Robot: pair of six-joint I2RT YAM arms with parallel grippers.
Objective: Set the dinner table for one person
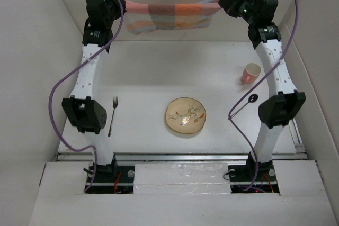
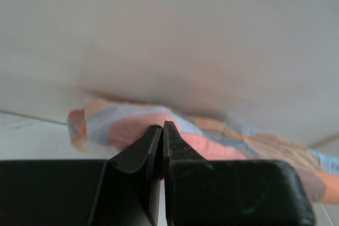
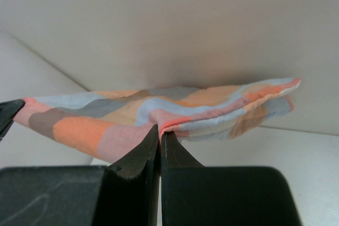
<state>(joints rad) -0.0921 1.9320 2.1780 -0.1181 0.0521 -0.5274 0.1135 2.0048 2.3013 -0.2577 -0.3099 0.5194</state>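
Nearest, my left tool and right tool each clench an end of the cloth, stretched above the far edge of the tabletop. I judge I'm laying it; next, lower it evenly, minding plate, fork and cup.

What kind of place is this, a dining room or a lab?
Probably a lab cell: white walls box in the dinner table, two robot arms are bolted at its edge, with a plate, fork and cup staged.
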